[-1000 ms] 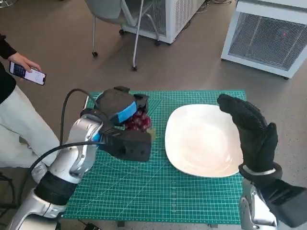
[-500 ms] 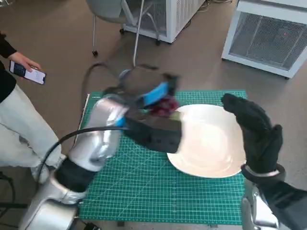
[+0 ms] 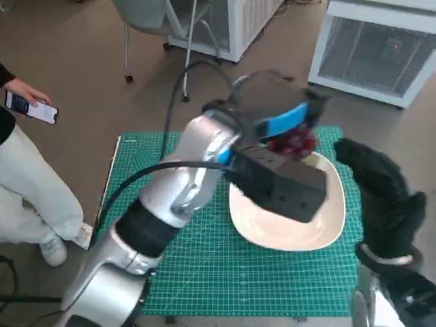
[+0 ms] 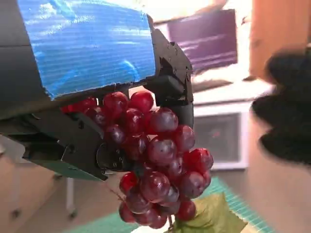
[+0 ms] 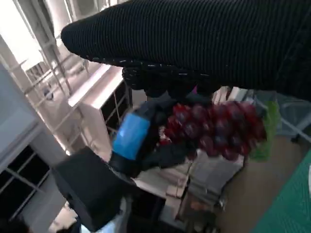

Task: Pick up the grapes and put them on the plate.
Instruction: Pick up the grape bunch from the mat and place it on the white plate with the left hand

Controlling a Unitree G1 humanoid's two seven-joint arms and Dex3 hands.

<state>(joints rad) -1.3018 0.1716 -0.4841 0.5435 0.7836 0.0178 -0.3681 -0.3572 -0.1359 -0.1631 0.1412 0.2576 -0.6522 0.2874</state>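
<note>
The grapes [image 3: 293, 142], a dark red bunch with a green leaf at the bottom, hang in the left hand [image 3: 276, 122] above the far edge of the white plate [image 3: 332, 221], which lies empty.

Our left hand [image 3: 276, 122] holds the grapes [image 3: 293, 142] above the plate's [image 3: 286, 231] far edge. The plate lies on the mat [image 3: 204, 272]; our right hand [image 3: 381, 197] stands at its right.

Head view: even, bright indoor light, soft shadows on the green mat [image 3: 204, 272]; left hand [image 3: 272, 116] smeared by motion blur, straight lines bow toward the frame edges. Left wrist view: grapes [image 4: 155, 160] sharp, background overexposed and out of focus. Right wrist view: backlit, hazy, soft throughout.
</note>
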